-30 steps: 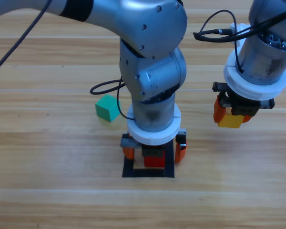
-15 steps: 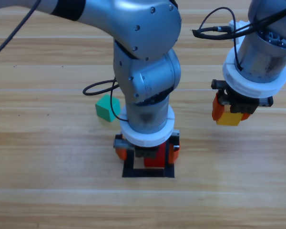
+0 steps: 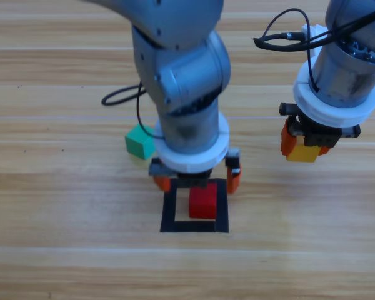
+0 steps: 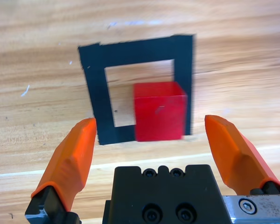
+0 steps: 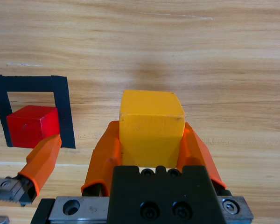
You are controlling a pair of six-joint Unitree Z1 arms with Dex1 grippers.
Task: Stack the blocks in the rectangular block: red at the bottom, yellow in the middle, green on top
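High view: left gripper (image 3: 197, 177) just above the top edge of the rectangular block (image 3: 169, 211), jaws spread wide, one orange tip off each upper corner of the tape, nothing between them. Red cube (image 3: 202, 202) flat on the bare wood inside the outline, pushed toward the right strip, a wider band of wood open on its left and toward the tape's top strip. Green cube (image 3: 139, 142) on the table (image 3: 62, 237) up and to the left of the outline, partly hidden behind the left arm's wrist, well apart from the tape. Right gripper (image 3: 305, 147) off to the right of the outline, clamped on the yellow cube (image 3: 303, 154); open wood between that cube and the tape's right edge, and wide bare table along the bottom. Left wrist view: red cube (image 4: 159, 111) touching or overlapping the inner edge of one tape strip (image 4: 98, 93), clear of both orange jaws, which stand far apart on either side; cannot tell from above how close cube and strip are. Right wrist view: yellow cube (image 5: 151, 126) squeezed between the two orange jaws, its front face sticking out past them; farther off at the left, the red cube (image 5: 32, 125) within the tape and one orange tip of the left gripper (image 5: 41, 161) just below it. Green cube seen only from above.
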